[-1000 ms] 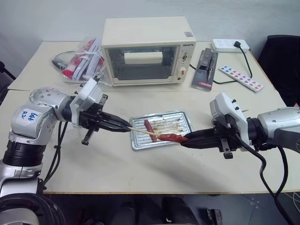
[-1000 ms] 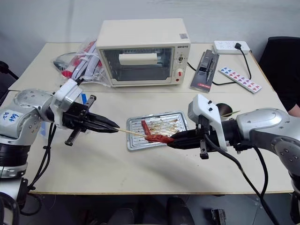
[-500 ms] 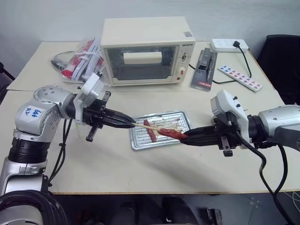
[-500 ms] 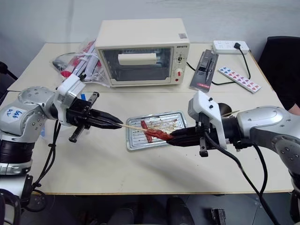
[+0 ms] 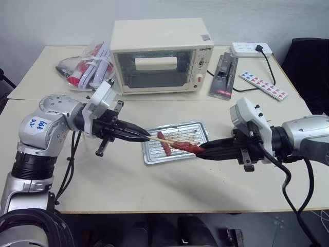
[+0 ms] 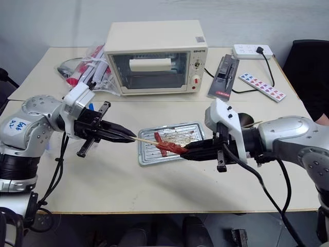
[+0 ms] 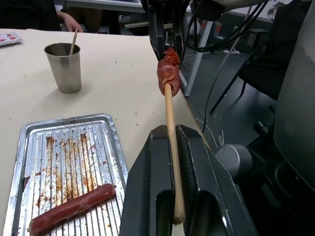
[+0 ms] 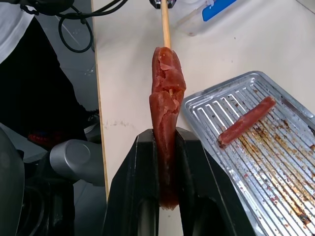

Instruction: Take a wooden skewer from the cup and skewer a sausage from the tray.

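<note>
A: Changed since a second ago? Skewer tip now inside the sausage [image 8: 166, 93], not merely beside it; whole pairing still held off the tray [image 5: 200, 129] and hanging just above its front edge.

B: Meaning for the task? Piercing begun, probably not finished. Flesh split open around the wooden skewer [image 7: 170, 128], so a risk of tearing if pushed off-centre.

A: Left end effector [image 5: 145, 137]? Clamped shut on the skewer's blunt end, arm reaching in level from the left side of the bench [image 5: 154, 190], pointing right.

B: Right end effector [image 6: 186, 152]? Closed on the sausage's far end, aimed leftward and slightly down, directly opposing the other.

A: Anything else? Longer twin sausage [image 7: 71, 208] lying on the ribbed tray floor, untouched. Cup [image 7: 63, 67] near the bench's right edge, one more stick standing in it.
</note>
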